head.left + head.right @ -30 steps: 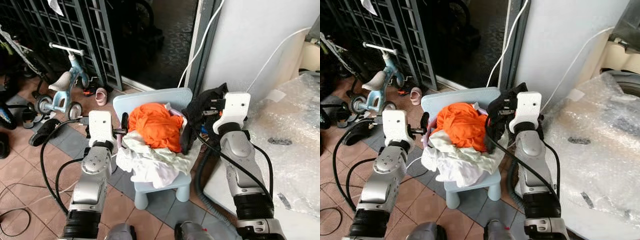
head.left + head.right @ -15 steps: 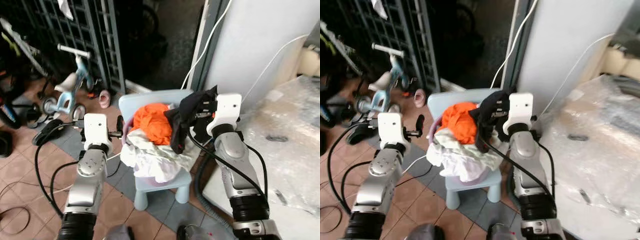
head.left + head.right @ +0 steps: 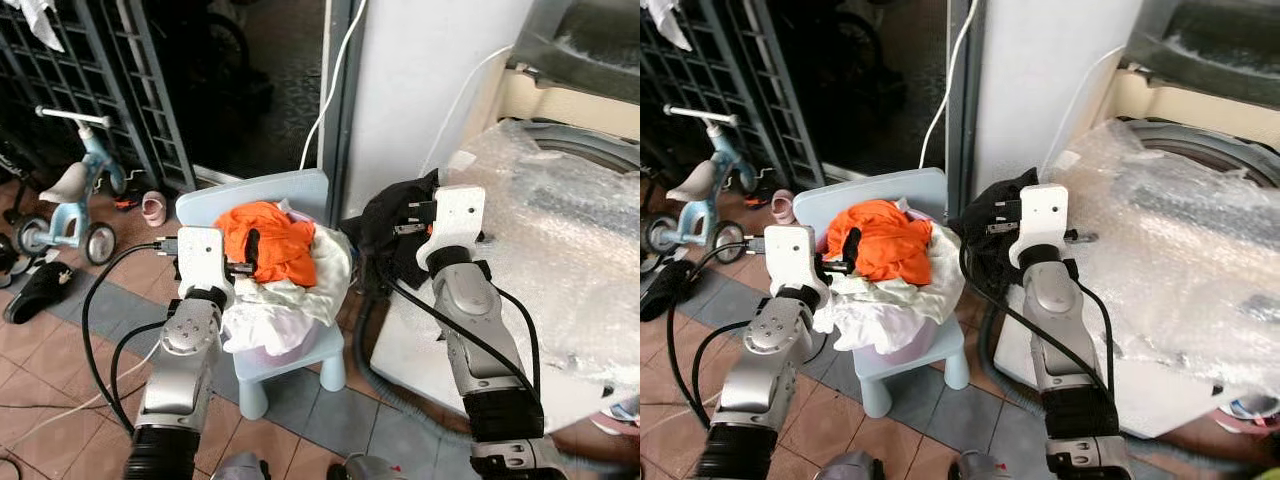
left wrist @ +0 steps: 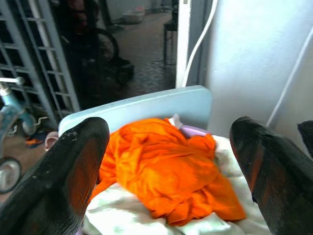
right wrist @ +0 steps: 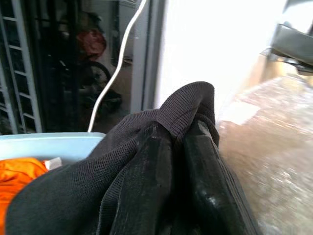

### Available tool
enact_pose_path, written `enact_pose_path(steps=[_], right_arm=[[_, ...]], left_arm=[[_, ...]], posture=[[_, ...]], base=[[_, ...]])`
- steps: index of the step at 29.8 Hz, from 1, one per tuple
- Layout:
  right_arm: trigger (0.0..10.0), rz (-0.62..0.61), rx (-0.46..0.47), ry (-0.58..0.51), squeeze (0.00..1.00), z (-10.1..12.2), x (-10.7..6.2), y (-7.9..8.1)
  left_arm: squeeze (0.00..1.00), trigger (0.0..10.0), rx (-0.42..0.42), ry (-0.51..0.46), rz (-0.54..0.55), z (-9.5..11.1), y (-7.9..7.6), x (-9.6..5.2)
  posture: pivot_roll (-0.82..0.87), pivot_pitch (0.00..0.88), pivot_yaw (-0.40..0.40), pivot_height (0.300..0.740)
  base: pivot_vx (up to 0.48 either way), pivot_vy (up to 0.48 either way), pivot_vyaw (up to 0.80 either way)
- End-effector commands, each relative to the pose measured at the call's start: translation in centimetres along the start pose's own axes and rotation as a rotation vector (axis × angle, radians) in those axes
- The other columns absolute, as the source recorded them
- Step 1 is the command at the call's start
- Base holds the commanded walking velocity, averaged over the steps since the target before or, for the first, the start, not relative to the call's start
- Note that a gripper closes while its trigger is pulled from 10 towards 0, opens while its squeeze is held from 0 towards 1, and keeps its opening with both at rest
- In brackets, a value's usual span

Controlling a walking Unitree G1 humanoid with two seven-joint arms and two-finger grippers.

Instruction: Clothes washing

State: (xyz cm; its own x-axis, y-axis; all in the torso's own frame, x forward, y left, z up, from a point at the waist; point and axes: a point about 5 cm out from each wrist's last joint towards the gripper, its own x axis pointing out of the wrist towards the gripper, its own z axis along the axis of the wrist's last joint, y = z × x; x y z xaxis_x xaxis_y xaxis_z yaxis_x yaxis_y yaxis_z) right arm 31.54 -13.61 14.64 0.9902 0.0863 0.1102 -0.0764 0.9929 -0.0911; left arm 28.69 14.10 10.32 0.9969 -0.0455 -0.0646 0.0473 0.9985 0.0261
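No writing or label could be read anywhere; a pale blue chair (image 3: 262,196) carried a lilac basket (image 3: 268,349) heaped with laundry; an orange garment (image 3: 265,240) lay on top of white cloth (image 3: 290,300) that spilled over the rim.

The right gripper (image 5: 178,161) was clamped on a black garment (image 3: 385,225), fingers pressed together with the knit folded over them; it held the garment up just right of the chair, between the basket and a washer wrapped in bubble wrap (image 3: 560,250). The left gripper (image 4: 171,156) stood with its fingers (image 4: 73,171) wide apart, close before the orange garment and touching nothing.

The left wrist view showed the chair back behind the heap and a lilac edge by the orange cloth; the right wrist view showed the ribbed weave of the black garment; the head views took in a white cable (image 3: 322,95) down the wall, a grey hose (image 3: 375,370) on the tiled floor, a blue tricycle (image 3: 70,205) and a dark grille (image 3: 110,90).
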Motion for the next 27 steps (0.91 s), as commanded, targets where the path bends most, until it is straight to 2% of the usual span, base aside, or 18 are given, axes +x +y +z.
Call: enact_pose_path(steps=[1,9,22,27], right_arm=[[10.0,-0.008,-0.004,-0.043,0.0,1.0,0.1,-0.1],[10.0,-0.012,-0.013,-0.058,0.0,1.2,0.2,-0.1],[10.0,0.028,-0.023,-0.058,0.0,1.2,0.1,0.8],[10.0,0.038,-0.028,-0.058,0.0,1.1,0.2,1.0]], left_arm=[[0.0,10.0,0.006,-0.023,-0.01,0.4,0.0,-0.2],[0.0,10.0,0.011,-0.017,-0.02,0.3,-0.1,0.0],[0.0,10.0,0.014,-0.004,-0.018,0.0,-0.1,-0.4],[0.0,10.0,0.04,-0.019,-0.006,0.3,-0.1,-0.1]], posture=[[-0.05,0.0,0.016,0.74],[-0.06,0.0,0.022,0.74],[-0.05,0.0,0.008,0.74],[-0.05,0.0,0.015,0.74]], base=[[0.0,-0.341,-0.75],[0.0,-0.405,-0.09],[0.0,-0.442,0.0],[0.0,0.0,0.0]])
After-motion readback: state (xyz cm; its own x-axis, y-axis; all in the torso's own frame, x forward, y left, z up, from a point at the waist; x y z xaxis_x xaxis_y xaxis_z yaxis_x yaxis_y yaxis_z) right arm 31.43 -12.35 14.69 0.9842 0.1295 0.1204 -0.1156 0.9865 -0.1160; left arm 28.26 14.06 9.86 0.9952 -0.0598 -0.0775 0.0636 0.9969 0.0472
